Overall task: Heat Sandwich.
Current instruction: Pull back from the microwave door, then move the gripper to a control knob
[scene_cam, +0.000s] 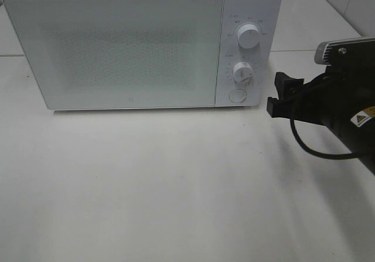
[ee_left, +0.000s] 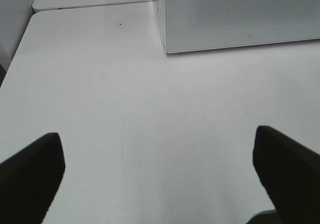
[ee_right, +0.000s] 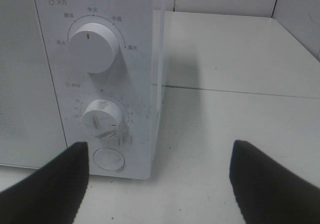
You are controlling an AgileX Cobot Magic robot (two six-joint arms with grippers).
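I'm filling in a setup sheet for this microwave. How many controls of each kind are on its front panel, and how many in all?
Rotary knobs: 2, the upper knob and the lower knob
Push buttons: 1, the round button below them
Total: 3 controls

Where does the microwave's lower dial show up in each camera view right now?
Exterior high: lower dial right of the microwave door, beneath the upper dial.
Left wrist: not in it; only the door's corner shows.
Right wrist: lower dial between upper dial and round button.
Shared landmark: the microwave door, seen in all three views.
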